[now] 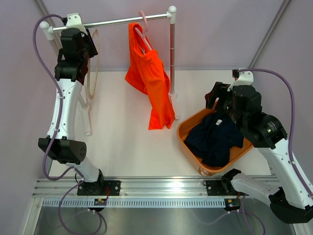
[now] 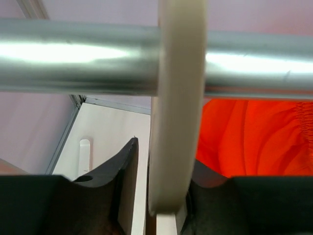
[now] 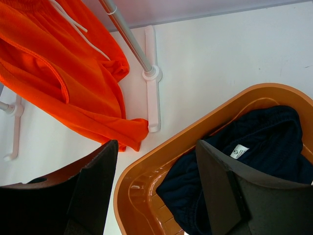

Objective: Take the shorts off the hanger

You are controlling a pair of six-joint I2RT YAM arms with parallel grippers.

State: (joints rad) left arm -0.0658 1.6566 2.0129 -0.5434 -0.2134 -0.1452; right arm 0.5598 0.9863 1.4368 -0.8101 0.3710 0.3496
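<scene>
**Hanging on the rack: one pair; lying in the tub: one pair**

1. Left gripper [image 2: 164,161]: raised to the rail [image 1: 122,20] at the rack's left end. Its fingers [image 2: 124,181] stand on either side of the cream hanger [image 2: 176,122]. The wrist view shows a thin gap between the left finger and the hanger, so the jaws are parted and not clamped. On the right side the finger sits against the hanger or very near it.

2. Cream hanger: bare, hooked over the rail, hanging at the rack's left end.

3. Orange shorts [image 1: 149,78]: still on the rack, draped from the pink hanger [image 1: 143,24] near the rail's right end. They hang limp and folded, with the lower hem near the table. A white drawstring [image 3: 73,22] shows in the right wrist view. No gripper touches them.

4. Post [image 1: 172,54]: the rack's right upright, just beside the orange shorts, standing on a white foot [image 3: 152,93].

5. Tub [image 1: 188,122]: orange plastic, on the table right of the rack and near the post's foot.

6. Navy shorts [image 1: 215,139]: off the rack, crumpled inside the tub, a small white label [image 3: 238,152] showing.

7. Right gripper [image 3: 156,186]: above the tub's far rim, fingers spread wide, holding nothing.
</scene>
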